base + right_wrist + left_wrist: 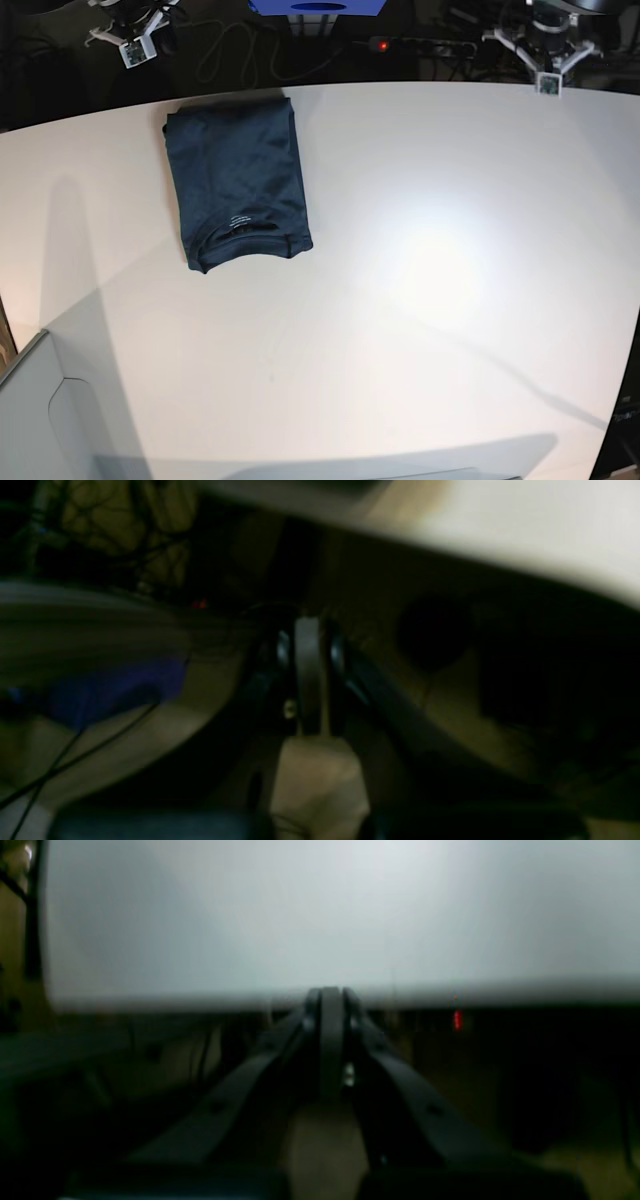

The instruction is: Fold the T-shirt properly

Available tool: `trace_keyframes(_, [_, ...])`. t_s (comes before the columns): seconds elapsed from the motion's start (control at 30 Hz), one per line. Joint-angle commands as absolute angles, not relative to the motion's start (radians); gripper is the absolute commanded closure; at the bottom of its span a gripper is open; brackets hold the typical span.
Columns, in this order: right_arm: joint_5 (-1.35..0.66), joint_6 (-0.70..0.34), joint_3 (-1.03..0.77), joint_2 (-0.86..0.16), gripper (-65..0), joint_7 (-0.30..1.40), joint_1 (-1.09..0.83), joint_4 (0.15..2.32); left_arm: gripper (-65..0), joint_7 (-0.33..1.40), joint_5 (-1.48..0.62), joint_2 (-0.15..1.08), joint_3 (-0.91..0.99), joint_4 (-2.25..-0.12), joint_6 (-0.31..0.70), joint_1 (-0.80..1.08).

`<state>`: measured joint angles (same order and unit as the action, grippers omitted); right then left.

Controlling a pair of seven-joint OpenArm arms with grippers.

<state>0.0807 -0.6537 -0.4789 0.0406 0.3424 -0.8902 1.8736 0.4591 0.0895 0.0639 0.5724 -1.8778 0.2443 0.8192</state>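
In the left wrist view our left gripper (330,1000) is clenched, its two dark fingers pressed together at the middle of the frame with nothing between them. Just beyond the tips runs the blurred near edge of the white table (320,915), which fills the upper half of that picture; no cloth shows there.

In the right wrist view our right gripper (310,630) is likewise pinched closed and empty, sitting at the centre of a dark, blurred frame. The pale table (550,525) cuts across the upper right corner only, so this arm seems to hang off the table's edge, not over it.

From the base view, both arms sit off the table at the top edge of the frame: the right arm's mount at the upper left, the left arm's at the upper right. The T-shirt (238,183) lies on the table (450,300) in the upper left of the frame, well apart from both grippers. It is already a compact rectangle, long axis running from the top of the frame toward the bottom, collar and label at its lower end.

We judge the right arm to be the nearer one, and the fold looks essentially done.
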Motion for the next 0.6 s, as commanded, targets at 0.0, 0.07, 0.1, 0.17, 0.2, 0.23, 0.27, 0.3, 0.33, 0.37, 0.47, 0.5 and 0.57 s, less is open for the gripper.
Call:
trace_keyframes(0.0, [0.071, -0.664, -0.461, 0.022, 0.0, 0.331, -0.905, 1.842, 0.0, 0.458, 0.071, 0.054, 0.575, -1.870, 0.242, 0.855])
trace_keyframes(0.07, [0.070, -0.664, -0.423, -0.010, 0.0, 0.323, -0.900, 1.750, 0.0, 0.458, 0.024, 0.050, 0.567, -1.830, 0.242, 0.885])
trace_keyframes(0.1, [0.068, -0.664, -0.400, -0.024, 0.0, 0.315, -0.883, 1.705, 0.0, 0.458, -0.005, 0.050, 0.565, -1.801, 0.242, 0.894])
trace_keyframes(0.17, [0.068, -0.664, -0.352, -0.044, 0.0, 0.278, -0.835, 1.583, 0.0, 0.456, -0.093, 0.061, 0.565, -1.693, 0.242, 0.880])
trace_keyframes(0.2, [0.068, -0.664, -0.338, -0.051, 0.0, 0.259, -0.811, 1.512, 0.0, 0.455, -0.119, 0.064, 0.565, -1.627, 0.242, 0.863])
trace_keyframes(0.23, [0.068, -0.664, -0.325, -0.051, 0.0, 0.234, -0.780, 1.445, 0.0, 0.449, -0.137, 0.074, 0.565, -1.569, 0.242, 0.835])
trace_keyframes(0.27, [0.073, -0.664, -0.315, -0.051, 0.0, 0.208, -0.745, 1.366, 0.0, 0.429, -0.148, 0.088, 0.564, -1.497, 0.242, 0.802])
trace_keyframes(0.3, [0.073, -0.664, -0.308, -0.051, 0.0, 0.177, -0.708, 1.282, 0.0, 0.392, -0.148, 0.102, 0.553, -1.419, 0.242, 0.769])
trace_keyframes(0.33, [0.073, -0.664, -0.297, -0.051, 0.0, 0.148, -0.677, 1.213, 0.0, 0.354, -0.140, 0.113, 0.529, -1.354, 0.242, 0.742])
trace_keyframes(0.37, [0.073, -0.664, -0.283, -0.059, 0.0, 0.119, -0.647, 1.148, 0.0, 0.311, -0.133, 0.131, 0.503, -1.291, 0.242, 0.717])
trace_keyframes(0.47, [0.073, -0.659, -0.217, -0.093, 0.0, 0.024, -0.549, 0.949, 0.0, 0.166, -0.128, 0.196, 0.381, -1.078, 0.242, 0.636])
trace_keyframes(0.5, [0.073, -0.656, -0.208, -0.099, 0.0, 0.001, -0.526, 0.901, 0.0, 0.133, -0.131, 0.216, 0.346, -1.006, 0.242, 0.605])
trace_keyframes(0.57, [0.073, -0.590, -0.205, -0.101, 0.0, -0.058, -0.483, 0.811, 0.0, 0.070, -0.131, 0.242, 0.269, -0.832, 0.242, 0.526])
